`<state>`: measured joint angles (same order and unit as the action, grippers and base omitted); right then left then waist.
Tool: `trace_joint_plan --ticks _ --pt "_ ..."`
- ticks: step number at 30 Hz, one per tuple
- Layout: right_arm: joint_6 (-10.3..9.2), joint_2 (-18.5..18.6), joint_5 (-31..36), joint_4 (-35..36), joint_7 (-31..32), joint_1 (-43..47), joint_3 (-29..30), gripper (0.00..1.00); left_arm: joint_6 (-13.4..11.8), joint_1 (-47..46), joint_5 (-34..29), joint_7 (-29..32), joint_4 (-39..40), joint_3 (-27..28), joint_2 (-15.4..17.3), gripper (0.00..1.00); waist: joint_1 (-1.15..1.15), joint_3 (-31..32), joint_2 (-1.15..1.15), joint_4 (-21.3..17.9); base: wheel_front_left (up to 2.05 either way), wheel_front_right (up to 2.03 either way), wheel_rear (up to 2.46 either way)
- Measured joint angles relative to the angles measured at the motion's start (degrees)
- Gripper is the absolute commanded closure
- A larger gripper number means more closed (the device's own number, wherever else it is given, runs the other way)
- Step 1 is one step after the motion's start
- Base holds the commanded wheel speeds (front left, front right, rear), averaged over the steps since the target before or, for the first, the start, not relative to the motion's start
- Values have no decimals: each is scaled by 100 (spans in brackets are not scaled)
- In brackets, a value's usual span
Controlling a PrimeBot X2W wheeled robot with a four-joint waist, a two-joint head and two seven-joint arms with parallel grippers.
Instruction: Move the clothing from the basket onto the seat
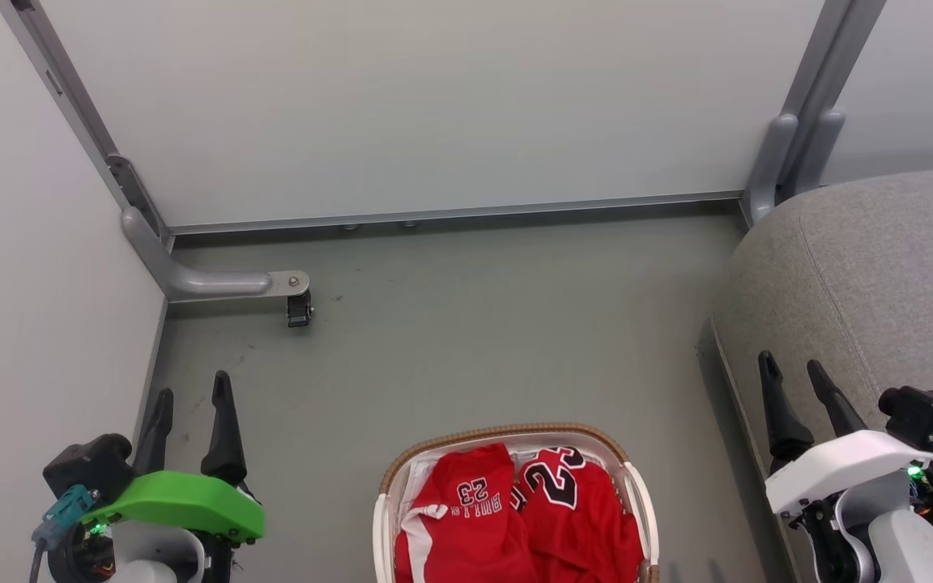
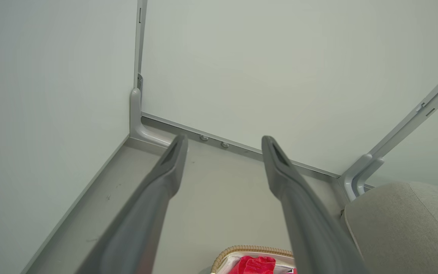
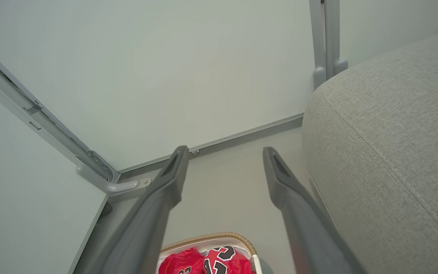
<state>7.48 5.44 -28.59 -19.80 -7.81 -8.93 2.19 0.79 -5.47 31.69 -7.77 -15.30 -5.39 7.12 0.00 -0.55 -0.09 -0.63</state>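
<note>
Standing on the dull grey-green floor (image 1: pixel 475 340), the basket (image 1: pixel 507 430) sits at the bottom middle of the head view, its brown woven rim and white wall cut off by the lower edge. The clothing (image 1: pixel 515 510) lies inside it: two crumpled red garments side by side, each showing a black-and-white "23", the left one also bearing white lettering. The seat (image 1: pixel 879 267) rises at the right, a broad grey fabric cushion with a rounded corner and a stitched seam, apart from the basket with bare floor between them.

Pale, plain wall panels (image 1: pixel 434 105) close the space at the back and on the left, joined by grey metal posts (image 1: pixel 782 162). A curved metal foot (image 1: pixel 207 282) runs out from the left corner and ends in a small dark caster (image 1: pixel 299 309). The floor carries a few faint scuffs near that corner.

The left pincer (image 1: pixel 191 394), above a green cover (image 1: pixel 175 502), hovers at the lower left, fingers parted and holding nothing. The right pincer (image 1: pixel 792 364), white-covered, shows against the seat's near side, likewise parted and empty.
</note>
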Motion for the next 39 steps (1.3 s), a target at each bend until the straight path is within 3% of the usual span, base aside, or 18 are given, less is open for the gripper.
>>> trace_joint_plan --ticks 17,22,31,39 --pt "0 59 994 -477 -241 -117 -154 0 178 10 -1063 -250 -144 -70 -86 0 0 -26 0 -70 0 0 0" --pt "0 63 1228 -422 -309 -265 -210 0 426 -4 -1193 -318 -347 -248 -172 0 0 -156 0 -145 0 0 0" --pt "1 41 1624 21 -423 -1013 -265 0 651 -1042 -1477 -428 -1227 -1110 -333 0 0 -930 0 -335 0 0 0" --pt "1 -60 1983 408 -510 -1446 -379 0 654 -2151 -1031 -519 -2609 -2680 -319 0 1 -1916 0 -622 0 0 0"
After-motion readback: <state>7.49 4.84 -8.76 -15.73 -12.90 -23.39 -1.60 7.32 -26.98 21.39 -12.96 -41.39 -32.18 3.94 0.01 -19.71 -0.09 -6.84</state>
